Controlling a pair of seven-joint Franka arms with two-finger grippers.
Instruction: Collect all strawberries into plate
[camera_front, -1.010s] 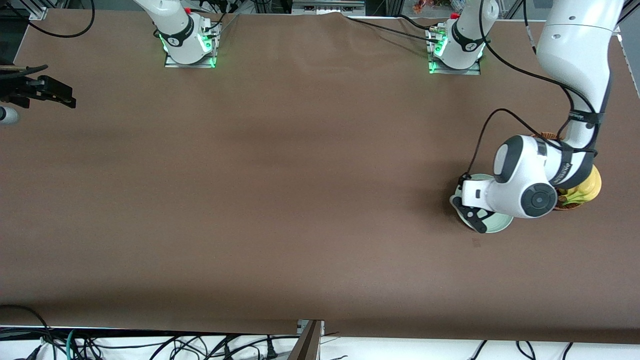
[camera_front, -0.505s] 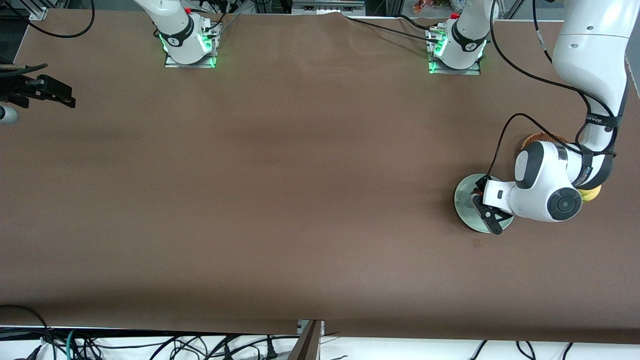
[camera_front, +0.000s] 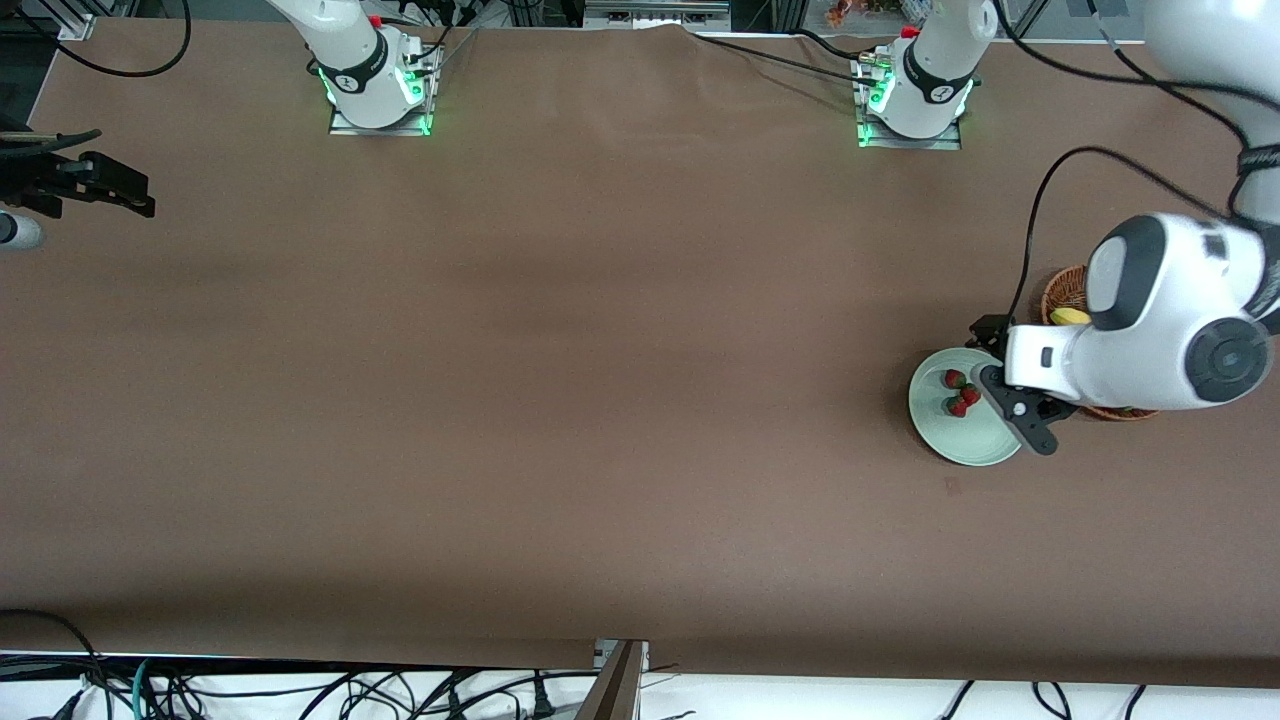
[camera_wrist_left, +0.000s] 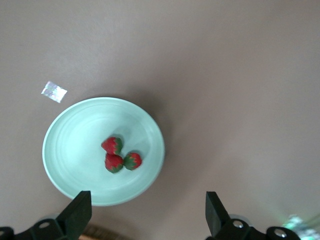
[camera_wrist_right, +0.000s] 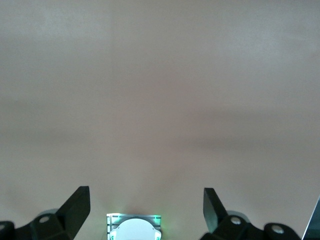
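Note:
Three strawberries (camera_front: 962, 394) lie together in the pale mint-green plate (camera_front: 985, 445) near the left arm's end of the table. In the left wrist view the strawberries (camera_wrist_left: 120, 156) sit near the middle of the plate (camera_wrist_left: 70, 150). My left gripper (camera_front: 1003, 385) is open and empty, up in the air over the plate's edge on the basket side; its own view shows it (camera_wrist_left: 145, 220) with the jaws wide apart. My right gripper (camera_front: 110, 190) waits open and empty over the right arm's end of the table, also seen in its own view (camera_wrist_right: 146, 215).
A brown wicker basket (camera_front: 1058, 290) with a yellow banana (camera_front: 1070, 316) stands beside the plate, largely covered by the left arm. A small shiny scrap (camera_wrist_left: 54, 91) lies on the brown table close to the plate. The right arm's base (camera_wrist_right: 133, 227) shows in the right wrist view.
My left gripper has risen and drawn back from over the plate toward the basket. The plate, which it covered before, now shows with three strawberries in it. The right arm has not moved.

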